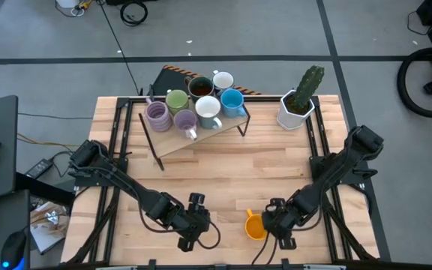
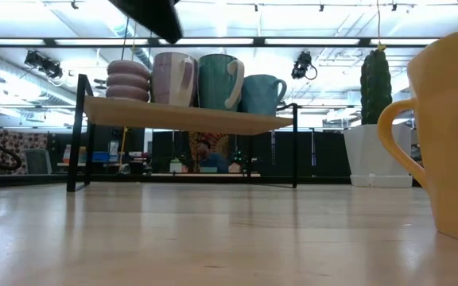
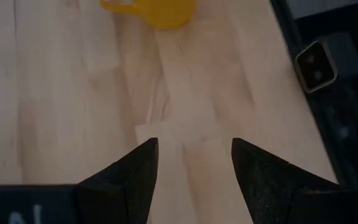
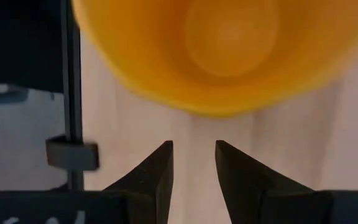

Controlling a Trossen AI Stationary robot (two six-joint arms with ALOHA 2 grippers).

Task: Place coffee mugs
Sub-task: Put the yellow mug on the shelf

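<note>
The orange mug stands upright on its base near the table's near edge, large in the low view, with its handle free. My right gripper is just to its right, open, and the mug's mouth lies ahead of the fingers, untouched. My left gripper is open to the mug's left, well above bare wood, with the mug some way ahead. Several other mugs, purple, green, dark brown, white and blue, stand on a raised shelf.
A white hexagonal pot with a cactus stands at the table's far right, beside the shelf. The shelf's black legs stand on the table's far half. Bare wood lies between the shelf and the grippers. Black frame rails run along both sides.
</note>
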